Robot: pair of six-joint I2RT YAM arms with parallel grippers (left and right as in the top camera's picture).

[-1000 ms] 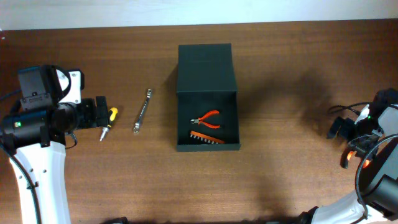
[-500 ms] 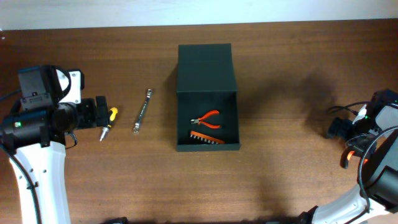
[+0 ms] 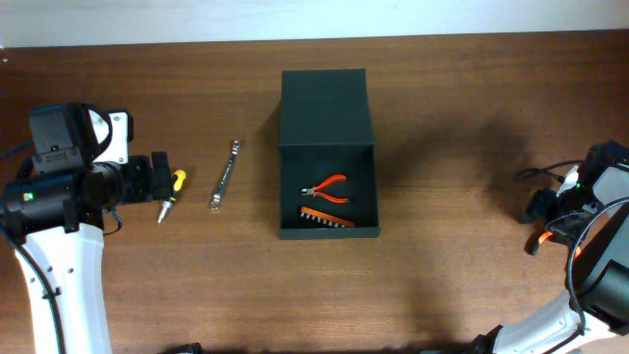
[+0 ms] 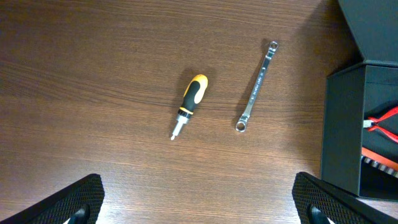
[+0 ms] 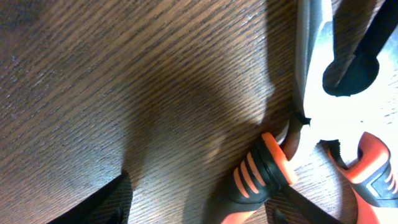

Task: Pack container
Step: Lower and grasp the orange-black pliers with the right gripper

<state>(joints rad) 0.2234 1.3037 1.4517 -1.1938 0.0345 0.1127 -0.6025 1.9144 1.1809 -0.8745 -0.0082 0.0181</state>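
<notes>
**Q:** How far is packing?

**A:** Partway. The dark green matte square container (image 3: 324,108) sits mid-table, flap lid open toward 12 o'clock. It holds orange-handled pliers (image 3: 326,187) and an orange ridged strip (image 3: 326,217). At its 9 o'clock lie a yellow-black screwdriver (image 3: 170,194) and silver wrench (image 3: 225,175), unpacked.

**Q:** Tools?

**A:** Left tool (image 4: 200,199) is spread and empty. Right tool (image 3: 539,210), at 3 o'clock beside orange-gripped pliers (image 5: 292,168): empty; whether it is closing, cannot tell.

We see the tabletop (image 3: 442,256) lit evenly and softly from above in the overhead view, with one faint, diffuse shadow to the right of the container (image 3: 327,108), whose matte sides read as a flat dark mass. In the left wrist view the wood grain is crisp. In the right wrist view we find the pliers (image 5: 267,174) very close and soft-focused, their metal blown out white beside a broad dark shadow.
</notes>
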